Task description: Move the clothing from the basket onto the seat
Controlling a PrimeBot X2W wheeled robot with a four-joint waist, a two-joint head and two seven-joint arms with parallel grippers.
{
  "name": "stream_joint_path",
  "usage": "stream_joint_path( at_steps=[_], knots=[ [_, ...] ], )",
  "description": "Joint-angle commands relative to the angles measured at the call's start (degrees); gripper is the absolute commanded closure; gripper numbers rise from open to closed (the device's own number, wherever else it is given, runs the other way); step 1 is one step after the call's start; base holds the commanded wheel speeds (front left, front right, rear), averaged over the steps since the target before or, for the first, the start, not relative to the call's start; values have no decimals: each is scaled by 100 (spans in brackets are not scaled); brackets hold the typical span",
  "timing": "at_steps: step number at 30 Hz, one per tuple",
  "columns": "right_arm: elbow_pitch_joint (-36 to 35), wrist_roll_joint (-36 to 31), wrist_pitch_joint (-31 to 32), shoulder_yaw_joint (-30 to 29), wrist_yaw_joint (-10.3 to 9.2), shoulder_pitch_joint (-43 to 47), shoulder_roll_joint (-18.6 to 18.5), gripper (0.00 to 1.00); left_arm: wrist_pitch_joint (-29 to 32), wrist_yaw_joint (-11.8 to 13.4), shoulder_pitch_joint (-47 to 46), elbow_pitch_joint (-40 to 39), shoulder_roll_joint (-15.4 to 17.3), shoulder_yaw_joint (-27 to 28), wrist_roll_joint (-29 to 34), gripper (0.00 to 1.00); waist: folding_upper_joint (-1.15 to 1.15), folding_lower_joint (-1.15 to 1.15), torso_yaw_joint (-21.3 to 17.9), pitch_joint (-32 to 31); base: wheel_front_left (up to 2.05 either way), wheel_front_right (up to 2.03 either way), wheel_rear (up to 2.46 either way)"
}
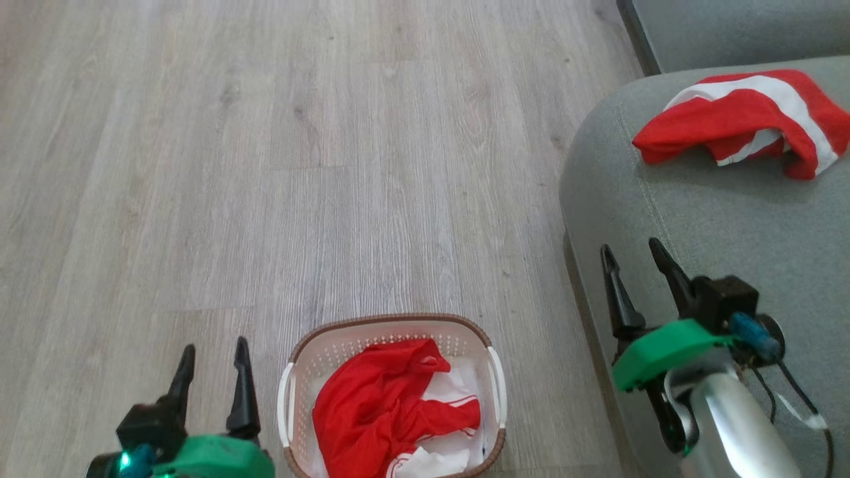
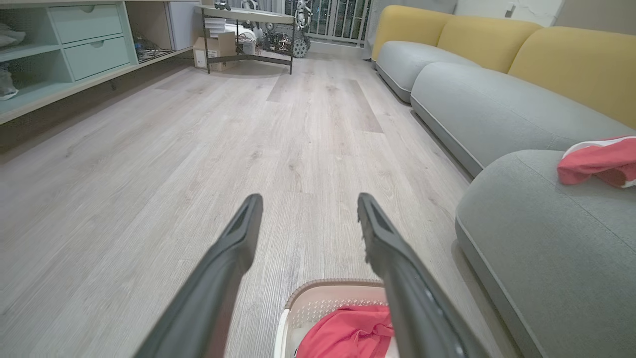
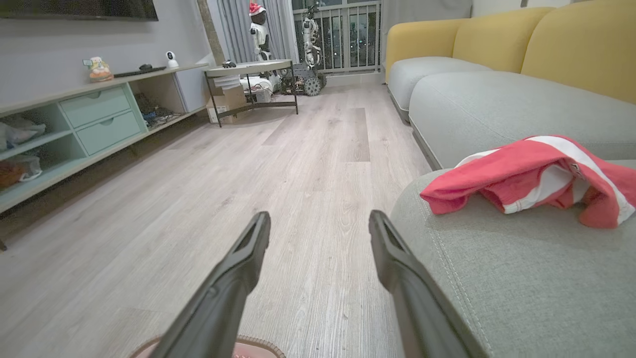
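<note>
Pale plank floor underneath everything. Next in size, the grey-green seat on the robot's right, with its rounded corner and stitched seam turned toward the robot. Already carries one red-and-white garment, crumpled and lying well back from the seat's rounded front edge. Probably dropped that deep so as not to slide off. Leaves plenty of bare cushion nearer the front edge for another piece.

Then the basket, standing on the floor near the seat's base but apart from it, between the two arms and within reach of either. Holds the rest of the clothing — red shiny fabric bunched over something white, heaped to about rim height. Judged roughly halfway through, with at least one more lift to make.

Smallest, the hands. Left hand spread wide, gripping nothing, hovering just beside the basket's left handle with its fingers pointing out along the floor. Right hand likewise spread and empty, straddling the seat's rounded edge, well short of the garment. Reads as a ready stance, one hand to each side of the basket.

Hard to make out: basket's near rim cut off at the bottom of the head view. Number of pieces inside unclear — white patches possibly trim, possibly a separate item. Garment's far end clipped by the frame.
</note>
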Motion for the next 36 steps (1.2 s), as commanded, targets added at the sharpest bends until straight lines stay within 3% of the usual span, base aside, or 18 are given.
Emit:
stream_joint_path(
  at_steps=[1, 12, 36],
  knots=[
    [-294, 132, -53, 95, -1, -51, 65, 0, -71, -27, -138, -226, -14, 270, 53, 0, -1, 0, 24, -34, 0, 0, 0],
    [-539, 482, -53, 151, -1, 354, 68, 0, -71, -164, -56, -203, -82, 473, 150, 0, -1, 0, 138, -161, 0, 0, 0],
    [-505, 496, -53, 146, -1, 492, 68, 0, -71, -303, 17, -56, -131, 519, 264, 0, -1, 0, 139, -225, 0, 0, 0]
  ],
)
